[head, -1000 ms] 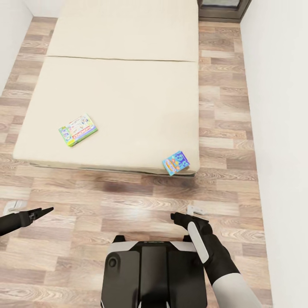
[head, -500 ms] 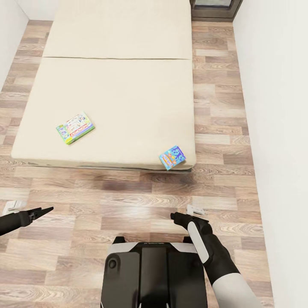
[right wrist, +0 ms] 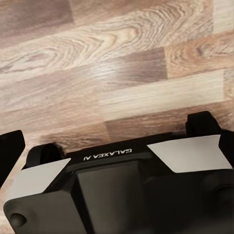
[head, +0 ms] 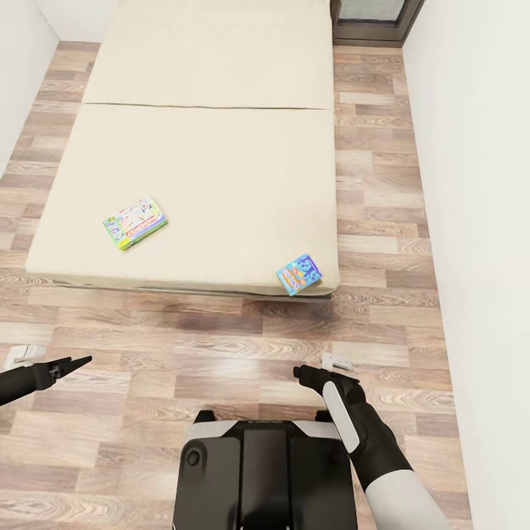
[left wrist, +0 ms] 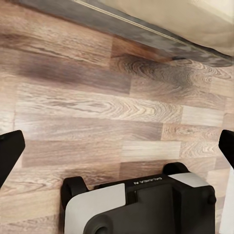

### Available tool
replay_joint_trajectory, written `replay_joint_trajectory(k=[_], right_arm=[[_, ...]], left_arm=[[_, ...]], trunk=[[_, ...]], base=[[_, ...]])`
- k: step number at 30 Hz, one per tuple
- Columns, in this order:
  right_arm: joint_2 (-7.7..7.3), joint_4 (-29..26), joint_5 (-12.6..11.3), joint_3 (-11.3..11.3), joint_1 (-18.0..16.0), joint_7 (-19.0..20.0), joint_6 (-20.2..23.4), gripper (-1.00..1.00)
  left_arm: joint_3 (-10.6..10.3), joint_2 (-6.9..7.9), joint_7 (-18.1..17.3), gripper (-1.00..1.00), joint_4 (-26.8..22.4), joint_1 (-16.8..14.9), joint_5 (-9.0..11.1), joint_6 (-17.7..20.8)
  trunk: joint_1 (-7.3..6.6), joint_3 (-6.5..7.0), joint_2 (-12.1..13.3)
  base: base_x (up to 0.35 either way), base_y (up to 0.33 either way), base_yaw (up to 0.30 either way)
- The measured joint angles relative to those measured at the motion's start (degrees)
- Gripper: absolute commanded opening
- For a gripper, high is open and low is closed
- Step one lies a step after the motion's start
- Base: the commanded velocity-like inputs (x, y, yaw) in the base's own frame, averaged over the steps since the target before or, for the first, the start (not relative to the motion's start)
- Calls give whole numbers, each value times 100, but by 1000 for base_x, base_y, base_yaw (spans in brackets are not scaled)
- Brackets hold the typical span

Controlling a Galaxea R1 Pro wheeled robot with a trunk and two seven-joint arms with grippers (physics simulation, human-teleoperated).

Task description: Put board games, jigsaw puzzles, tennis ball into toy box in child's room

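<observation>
Two board games lie on the bed (head: 206,147), which has a beige mattress. A green and white game box (head: 135,221) sits near the bed's front left. A smaller blue game box (head: 299,274) rests at the bed's front right corner. My left gripper (head: 82,361) hangs open over the floor, well short of the bed, its fingers (left wrist: 9,156) spread wide in the left wrist view. My right gripper (head: 298,372) is also open and empty, below the blue box in the picture, with both fingers (right wrist: 9,151) showing at the edges of the right wrist view. The table, toy box, puzzles and ball are out of view.
Wood-plank floor (head: 221,346) separates my base (head: 265,471) from the bed. White walls (head: 478,221) close in on both sides. A dark frame (head: 375,18) stands at the far right corner. Small white objects (head: 337,361) lie on the floor near each gripper.
The whole picture shifts a little left, then back right, so the camera has moved. Both arms keep their pose and both game boxes stay where they were on the bed.
</observation>
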Motion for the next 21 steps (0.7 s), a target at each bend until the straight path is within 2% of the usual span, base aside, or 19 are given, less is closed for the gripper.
replay_joint_trajectory(k=[21], right_arm=[[0,59,-18,-19,0,-1,0,100]], left_arm=[[0,6,1,100,0,0,-1,0]], trunk=[[0,198,0]], base=[[0,0,-16]])
